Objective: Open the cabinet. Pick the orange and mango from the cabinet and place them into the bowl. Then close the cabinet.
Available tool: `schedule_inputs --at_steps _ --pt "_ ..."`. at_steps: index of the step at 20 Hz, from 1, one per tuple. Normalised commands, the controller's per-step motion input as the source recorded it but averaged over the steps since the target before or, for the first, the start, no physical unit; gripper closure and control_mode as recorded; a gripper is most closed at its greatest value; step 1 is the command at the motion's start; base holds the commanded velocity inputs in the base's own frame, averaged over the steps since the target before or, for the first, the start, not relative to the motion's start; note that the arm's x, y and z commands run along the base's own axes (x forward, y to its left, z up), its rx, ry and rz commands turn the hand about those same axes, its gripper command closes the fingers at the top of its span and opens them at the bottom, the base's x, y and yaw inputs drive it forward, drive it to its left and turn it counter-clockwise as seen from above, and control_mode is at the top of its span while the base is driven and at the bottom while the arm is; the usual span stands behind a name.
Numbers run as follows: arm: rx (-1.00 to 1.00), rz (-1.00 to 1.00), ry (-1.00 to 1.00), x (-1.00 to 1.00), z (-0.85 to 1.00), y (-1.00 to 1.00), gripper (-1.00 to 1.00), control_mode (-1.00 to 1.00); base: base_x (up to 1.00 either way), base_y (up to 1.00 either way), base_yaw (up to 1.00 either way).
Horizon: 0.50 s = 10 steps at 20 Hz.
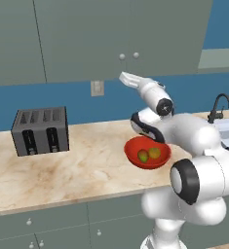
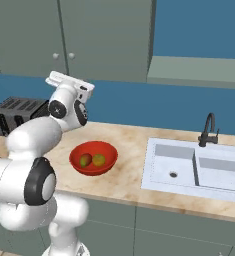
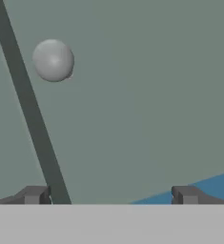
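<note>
The orange [image 1: 155, 152] and the mango [image 1: 143, 156] lie side by side in the glossy red bowl [image 1: 135, 146] on the marble-look counter [image 1: 77, 165], between a black toaster [image 1: 40, 130] and a white sink [image 2: 199, 167]. Above them the right door of the grey-green cabinet [image 1: 101, 34] is shut, the left slightly ajar. The Franka arm's gripper [image 3: 111, 195] points at a door near its round pale knob [image 3: 53, 60], fingers [image 3: 33, 194] spread apart and empty.
</note>
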Motion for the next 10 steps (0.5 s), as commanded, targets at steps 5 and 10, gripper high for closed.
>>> schedule_inputs --at_steps 5,10 --pt "0.02 0.06 -0.02 0.74 0.33 -0.14 -1.00 -1.00 0.00 0.00 0.00" --pt "-0.01 -0.09 -0.11 0.48 0.88 0.14 -1.00 -1.00 0.00 0.00 0.00"
